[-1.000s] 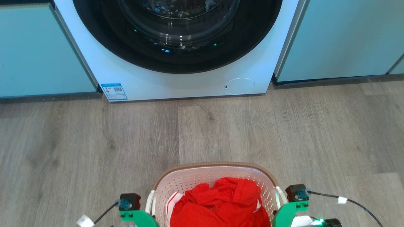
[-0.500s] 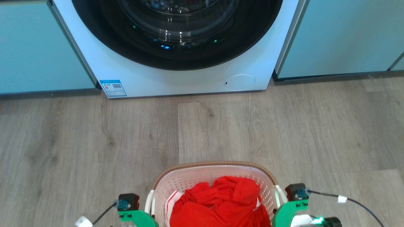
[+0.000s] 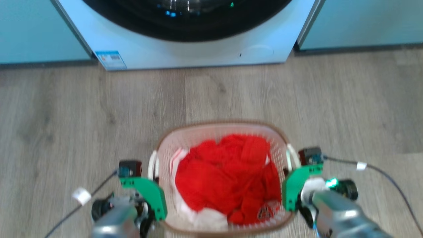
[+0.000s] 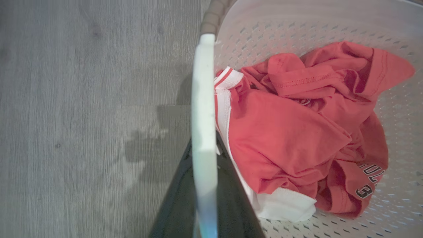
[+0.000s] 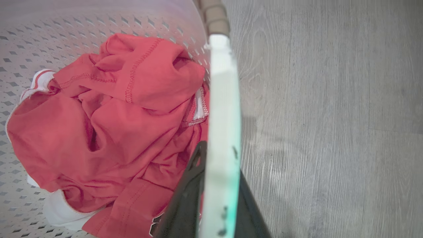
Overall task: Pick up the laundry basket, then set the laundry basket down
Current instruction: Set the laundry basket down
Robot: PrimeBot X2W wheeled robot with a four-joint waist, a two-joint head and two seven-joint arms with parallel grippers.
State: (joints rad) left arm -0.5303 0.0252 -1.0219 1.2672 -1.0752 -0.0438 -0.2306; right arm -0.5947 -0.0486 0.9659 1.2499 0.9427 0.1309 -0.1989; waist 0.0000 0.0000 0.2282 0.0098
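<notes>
1. The laundry basket point(image 3: 218, 124) sat low and central in the head view, over the near part of the wooden floor point(image 3: 82, 115). It was well apart from the washing machine point(image 3: 198, 54) at the top of that view. The head view was blurred.
2. The basket had white perforated walls, a brown rim band and a white loop handle on each short side.
3. A crumpled red garment point(image 3: 228, 172) with white trim covered most of the inside. Dark lettering and a digit 3 showed on one fold in the left wrist view.
4. Left gripper point(image 4: 205, 150): jaws clamped on the left handle point(image 4: 202, 92), with one dark finger on the floor side of the white strap and one on the basket side.
5. Right gripper point(image 5: 219, 152): jaws clamped on the right handle point(image 5: 224, 92), with a dark finger on either side of the strap.
6. In the head view the two arms flanked the basket, with their green brackets close against its left and right walls.
7. I could not tell whether the basket's base touched the floor. Soft shadows lay on the planks beside each handle.
8. Teal cabinet fronts point(image 3: 33, 29) stood on either side of the machine.
</notes>
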